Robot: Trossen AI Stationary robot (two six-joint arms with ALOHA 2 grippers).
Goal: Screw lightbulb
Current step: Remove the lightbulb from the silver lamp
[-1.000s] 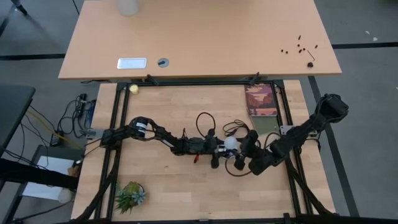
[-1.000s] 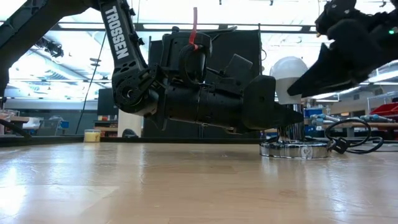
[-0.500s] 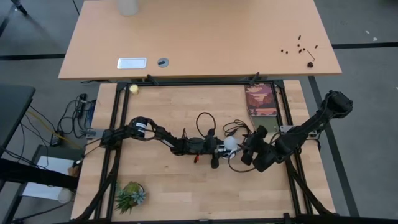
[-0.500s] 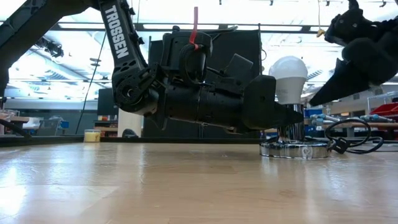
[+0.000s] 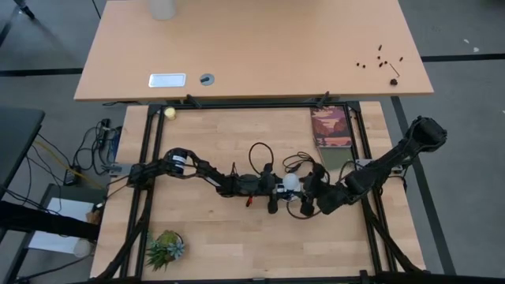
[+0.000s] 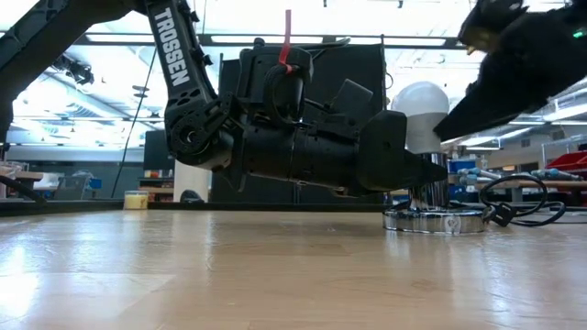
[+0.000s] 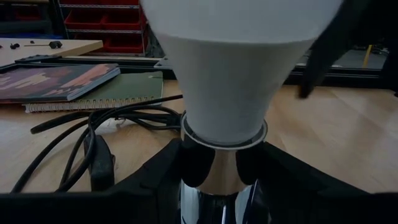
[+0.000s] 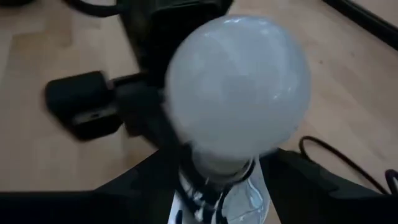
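Right pincer (image 6: 440, 128) back at lightbulb (image 6: 420, 112)

Two dark jointed arms, the left arm (image 6: 183, 82) lettered TROSSEN in white, a red tag (image 6: 286, 41) above.

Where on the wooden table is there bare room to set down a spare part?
Free: the near middle between the potted plant and the right arm, and the far stretch between the yellow ball and the notebooks. Crowded: the centre, where both tools meet at the lightbulb amid the black cord.
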